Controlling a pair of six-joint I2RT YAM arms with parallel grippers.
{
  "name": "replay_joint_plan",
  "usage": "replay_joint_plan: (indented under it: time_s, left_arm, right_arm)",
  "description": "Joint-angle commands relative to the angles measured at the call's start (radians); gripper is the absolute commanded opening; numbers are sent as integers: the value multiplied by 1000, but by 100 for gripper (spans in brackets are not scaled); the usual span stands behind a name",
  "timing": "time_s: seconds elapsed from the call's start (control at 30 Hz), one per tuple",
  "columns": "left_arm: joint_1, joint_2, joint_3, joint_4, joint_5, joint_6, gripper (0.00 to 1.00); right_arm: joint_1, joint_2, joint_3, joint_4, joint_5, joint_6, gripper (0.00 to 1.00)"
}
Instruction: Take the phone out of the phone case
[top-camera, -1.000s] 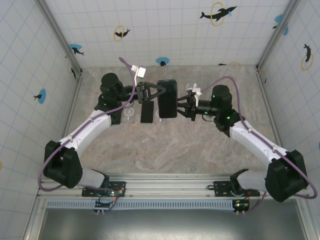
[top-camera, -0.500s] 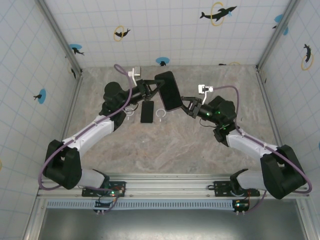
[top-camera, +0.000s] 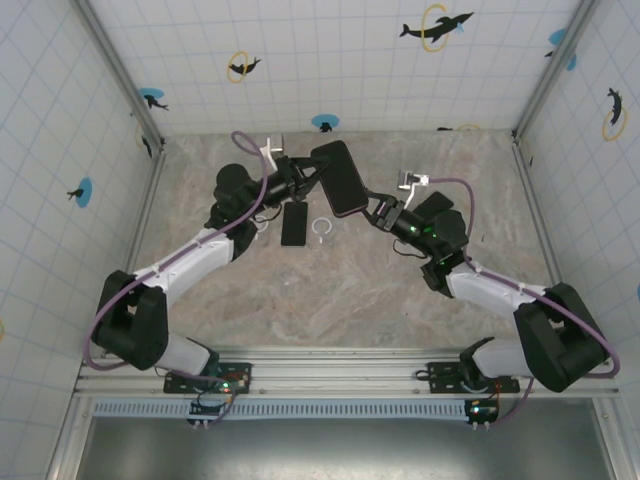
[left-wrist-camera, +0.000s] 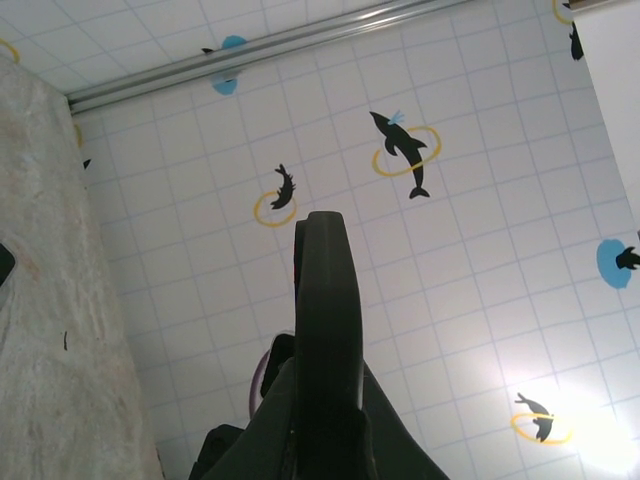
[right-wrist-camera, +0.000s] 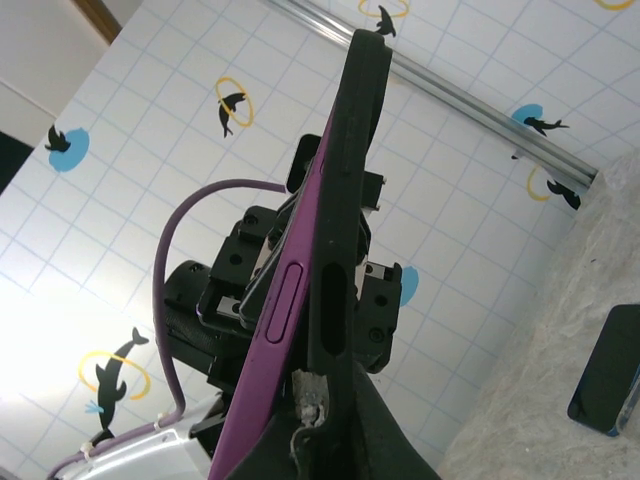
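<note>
A black phone case (top-camera: 338, 176) with a purple phone (right-wrist-camera: 268, 335) in it hangs tilted in the air above the table's back middle. My left gripper (top-camera: 310, 172) is shut on its upper left edge, and my right gripper (top-camera: 371, 206) is shut on its lower right end. In the right wrist view the phone's purple side, with its long button, stands a little apart from the black case (right-wrist-camera: 345, 190) and its slot cutout, and my right gripper (right-wrist-camera: 322, 420) clamps only the case. In the left wrist view the case edge (left-wrist-camera: 326, 320) rises from my left gripper (left-wrist-camera: 325, 425).
A second dark phone (top-camera: 294, 223) lies flat on the marble table (top-camera: 330, 300), below the held one; it also appears as a dark phone (right-wrist-camera: 610, 370) in the right wrist view. Two small white rings (top-camera: 321, 228) (top-camera: 260, 225) lie beside it. Tiled walls close in the back and sides.
Both grippers have tipped the cased phone from lying level to slanting, top end to the left. The right gripper has turned but hardly shifted. The phone on the table stayed put.
</note>
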Motion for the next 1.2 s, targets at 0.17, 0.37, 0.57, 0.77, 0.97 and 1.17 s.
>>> replay_joint_plan:
  time_s: [0.17,0.37,0.57,0.77,0.97,1.17]
  left_arm:
    - [1,20,-19,-41,-82,-30,36]
    - [0,-8,-25,-173,-123,-6,51]
    - [-31,-85,-92,-240,-224,-48,54]
    - [-122,-172,-187,-220,-381,-161,56]
    - [-188,-189,-185,-209,-455,-225,56]
    - [-241,-144,-172,-148,-458,-268,56]
  right_arm:
    - [32,-10,-33,144,70,68,5]
    - [29,-19,-35,64,169,75,4]
    - [28,-5,-30,43,289,70,4]
    - [28,45,7,51,355,67,4]
    - [40,92,48,50,393,47,4]
    - [52,124,79,46,396,34,4]
